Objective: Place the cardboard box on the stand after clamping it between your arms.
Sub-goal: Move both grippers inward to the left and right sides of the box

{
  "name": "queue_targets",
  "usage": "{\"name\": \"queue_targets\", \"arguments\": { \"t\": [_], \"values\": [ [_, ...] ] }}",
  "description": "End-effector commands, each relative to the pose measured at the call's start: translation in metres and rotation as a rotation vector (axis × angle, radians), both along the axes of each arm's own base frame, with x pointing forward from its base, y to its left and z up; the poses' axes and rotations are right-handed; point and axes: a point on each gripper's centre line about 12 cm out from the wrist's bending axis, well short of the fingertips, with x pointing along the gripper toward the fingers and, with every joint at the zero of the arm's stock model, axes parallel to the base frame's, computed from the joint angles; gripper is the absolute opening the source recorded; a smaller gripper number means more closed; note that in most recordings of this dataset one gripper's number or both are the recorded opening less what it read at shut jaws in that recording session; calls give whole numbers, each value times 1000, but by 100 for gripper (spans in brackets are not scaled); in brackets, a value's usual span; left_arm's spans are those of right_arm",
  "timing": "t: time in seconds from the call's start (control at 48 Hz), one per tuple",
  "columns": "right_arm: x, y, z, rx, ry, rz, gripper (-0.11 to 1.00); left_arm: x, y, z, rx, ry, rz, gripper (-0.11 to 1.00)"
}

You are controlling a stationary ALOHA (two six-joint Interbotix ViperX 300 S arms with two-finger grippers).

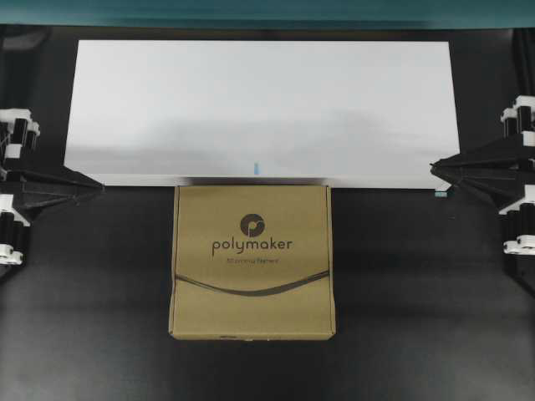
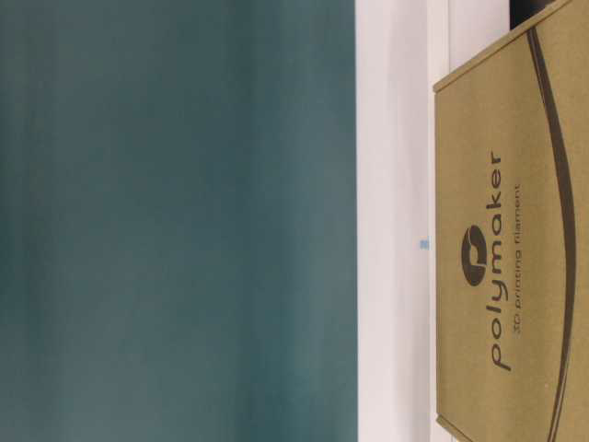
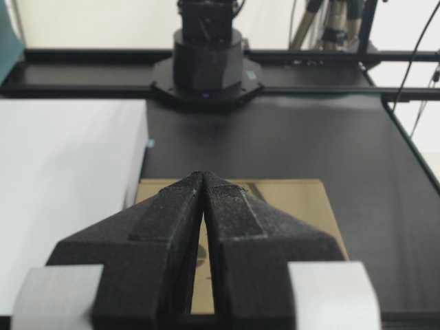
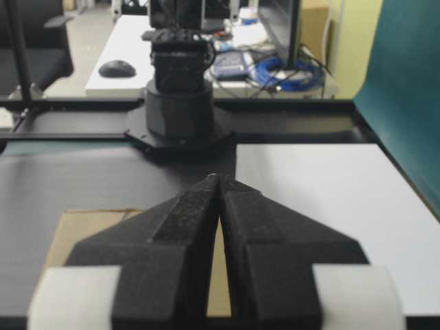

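Observation:
The brown cardboard box (image 1: 252, 261) with the black "polymaker" logo lies flat on the dark table, its far edge against the front of the white stand (image 1: 259, 109). My left gripper (image 1: 99, 187) is at the left edge of the overhead view, shut, its tip pointing right, well apart from the box. At the right edge my right gripper (image 1: 435, 167) is shut too, pointing left, also apart. In the left wrist view the shut gripper (image 3: 204, 174) points over the box (image 3: 302, 206). The right wrist view shows the right gripper (image 4: 218, 177) tips together above the box (image 4: 82, 230), with nothing held.
A teal backdrop (image 2: 175, 221) rises behind the stand (image 2: 396, 221). A small blue mark (image 1: 256, 166) sits at the stand's front edge. Each wrist view shows the opposite arm's black base (image 3: 206, 65) across the table. Dark table surface (image 1: 418, 292) lies on both sides of the box.

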Motion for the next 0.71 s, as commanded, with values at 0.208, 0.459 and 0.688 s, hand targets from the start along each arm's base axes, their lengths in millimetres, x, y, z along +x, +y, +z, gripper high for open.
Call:
{"name": "queue_targets", "arguments": {
  "t": [0.208, 0.459, 0.688],
  "values": [
    [24, 9, -29, 117, 309, 27, 0, 11, -12, -7, -4, 290, -54, 0],
    [41, 25, -61, 119, 569, 71, 0, 13, -16, -32, 2, 532, -66, 0],
    [52, 32, -89, 115, 769, 73, 0, 22, -23, -58, -37, 683, -75, 0]
  ]
}}
